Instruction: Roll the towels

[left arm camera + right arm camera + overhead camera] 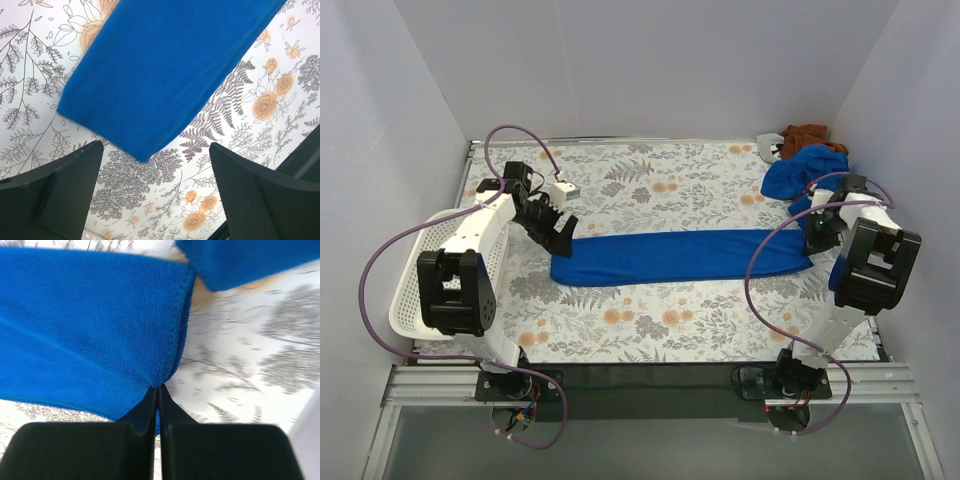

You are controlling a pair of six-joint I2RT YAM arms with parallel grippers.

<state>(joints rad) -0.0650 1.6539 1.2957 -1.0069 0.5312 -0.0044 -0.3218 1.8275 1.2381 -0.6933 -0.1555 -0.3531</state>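
A blue towel [675, 256], folded into a long strip, lies across the floral table. My left gripper [560, 238] is open and empty just left of the strip's left end; in the left wrist view the towel's corner [150, 85] lies just beyond the spread fingers [60, 190]. My right gripper [817, 237] is shut on the strip's right end; in the right wrist view the fingers [145, 415] pinch the hemmed edge of the towel [90, 330].
A second crumpled blue towel [802, 170] and a brown towel [810, 137] lie at the back right corner. A white perforated basket [412, 285] stands at the left edge under my left arm. Grey walls enclose the table.
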